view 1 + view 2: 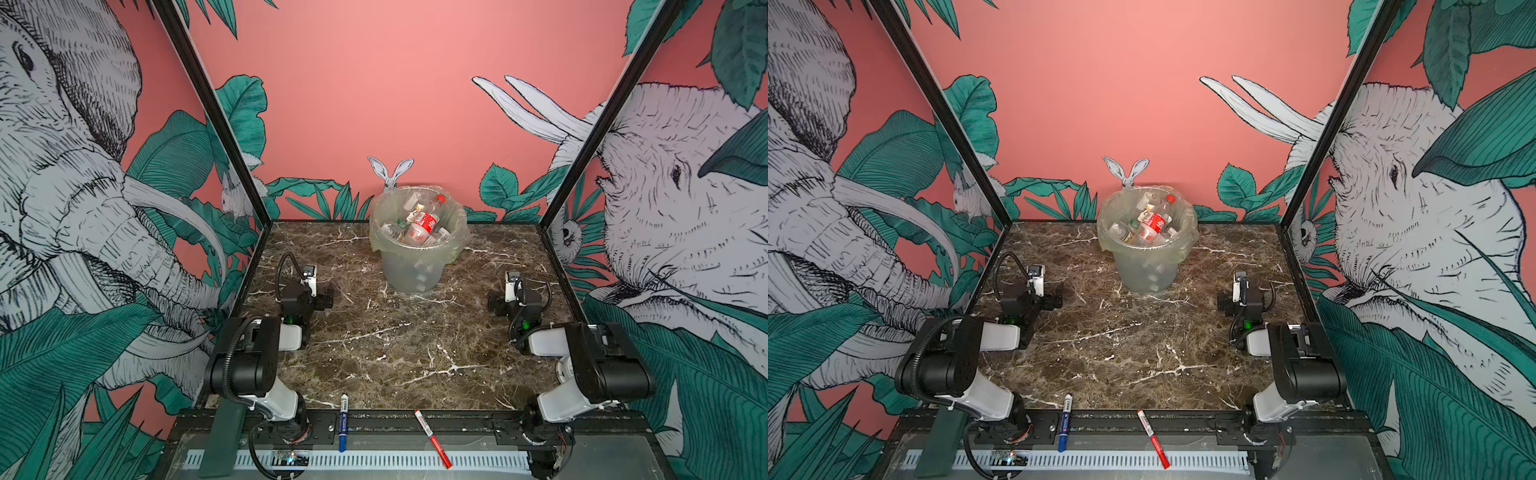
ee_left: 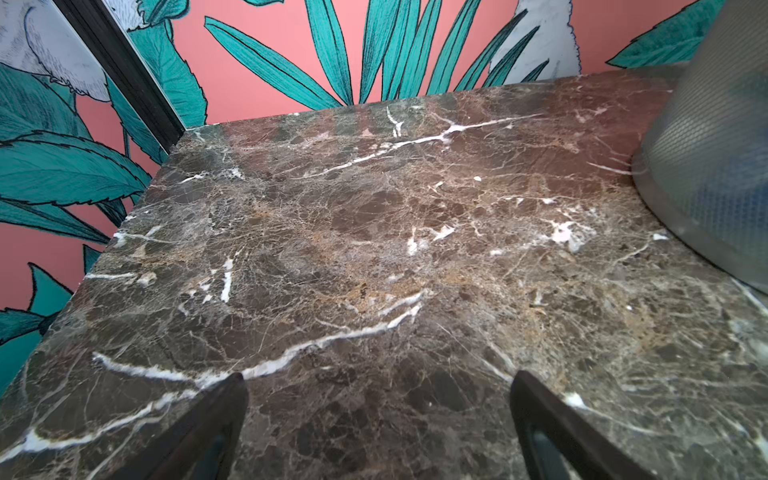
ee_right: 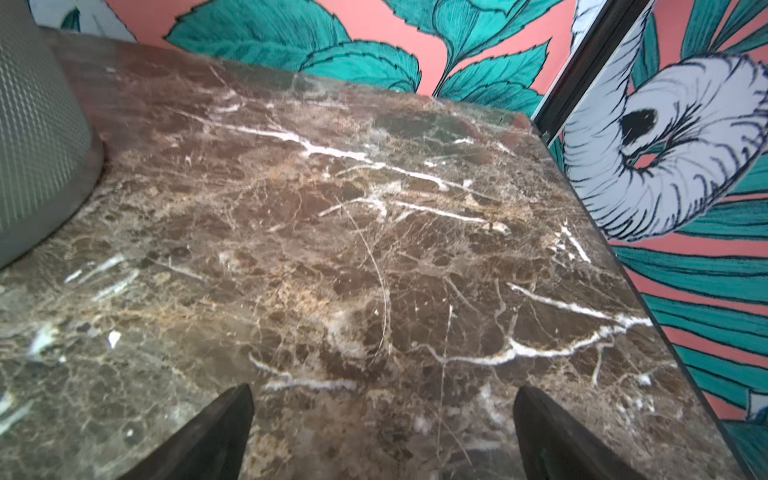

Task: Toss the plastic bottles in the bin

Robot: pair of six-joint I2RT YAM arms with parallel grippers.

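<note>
**Inspector:** What has been counted, left to right?

**Recorder:** Two marker pens are logged at six o'clock on the table's edge: the blue marker [image 1: 343,422], then the red marker [image 1: 432,438]. One bin [image 1: 417,266] is recorded upright at twelve o'clock on the marble table [image 1: 395,353]. The plastic bottles [image 1: 392,230] are found heaped inside it. About five are made out, but an exact count cannot be given. One red-labelled bottle [image 1: 427,221] is noted on top.

**Inspector:** And the claws?

**Recorder:** Two are noted. The left gripper [image 2: 378,382], at nine o'clock, is seen spread wide with nothing held. The right gripper [image 3: 382,392], at three o'clock, is likewise seen wide apart and empty.
</note>
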